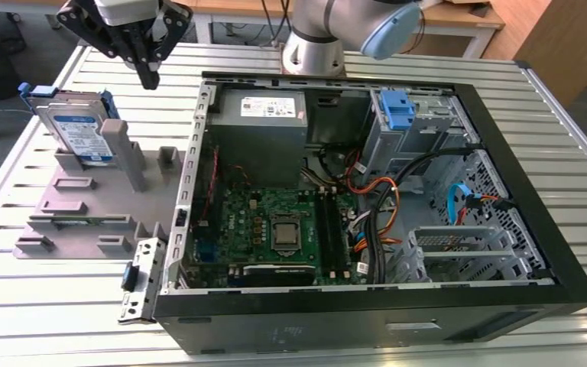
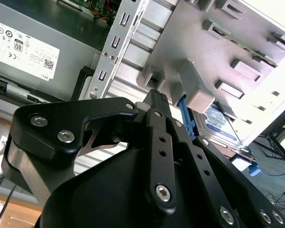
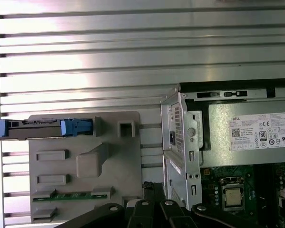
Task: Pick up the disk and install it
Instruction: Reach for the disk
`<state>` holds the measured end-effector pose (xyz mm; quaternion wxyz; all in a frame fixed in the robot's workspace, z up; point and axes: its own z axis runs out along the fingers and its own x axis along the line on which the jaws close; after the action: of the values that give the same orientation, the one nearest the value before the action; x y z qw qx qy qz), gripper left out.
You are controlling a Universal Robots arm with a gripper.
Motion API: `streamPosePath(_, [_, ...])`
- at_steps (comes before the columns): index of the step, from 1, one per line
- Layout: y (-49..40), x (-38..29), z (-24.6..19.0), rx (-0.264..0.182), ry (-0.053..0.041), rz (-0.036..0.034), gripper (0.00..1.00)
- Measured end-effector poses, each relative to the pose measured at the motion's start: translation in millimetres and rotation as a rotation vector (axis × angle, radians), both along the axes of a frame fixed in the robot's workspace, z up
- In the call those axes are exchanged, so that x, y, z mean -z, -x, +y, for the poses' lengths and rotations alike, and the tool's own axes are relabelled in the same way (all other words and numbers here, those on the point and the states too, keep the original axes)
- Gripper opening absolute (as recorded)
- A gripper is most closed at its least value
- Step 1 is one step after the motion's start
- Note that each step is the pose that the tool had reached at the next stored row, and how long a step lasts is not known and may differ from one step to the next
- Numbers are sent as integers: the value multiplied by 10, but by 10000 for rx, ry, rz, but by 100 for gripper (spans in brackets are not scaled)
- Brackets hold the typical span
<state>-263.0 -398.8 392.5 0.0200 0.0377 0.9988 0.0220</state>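
The disk (image 1: 77, 130) is a silver hard drive with a white-and-blue label in a blue carrier. It stands on edge, leaning in the grey holder (image 1: 89, 202) at the exterior view's left. In the first wrist view the disk (image 3: 42, 128) is seen edge-on; in the second wrist view a part of the disk (image 2: 223, 121) shows behind a grey post. My gripper (image 1: 150, 75) hangs in the air above and behind the holder, to the right of the disk and apart from it. Its black fingers (image 2: 156, 102) are shut together with nothing between them.
An open black computer case (image 1: 375, 302) lies beside the holder on the slatted metal table (image 1: 59, 306). Inside are a grey power supply (image 1: 261, 115), a green motherboard (image 1: 273, 229), bundled cables and a tall blue latch piece (image 1: 400, 108) on a metal cage. A small green board (image 3: 66, 195) sits in the holder.
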Motion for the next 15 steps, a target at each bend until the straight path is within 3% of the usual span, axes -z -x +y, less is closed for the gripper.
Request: streamPosePath(15, [199,3,1,-1,0,0,11])
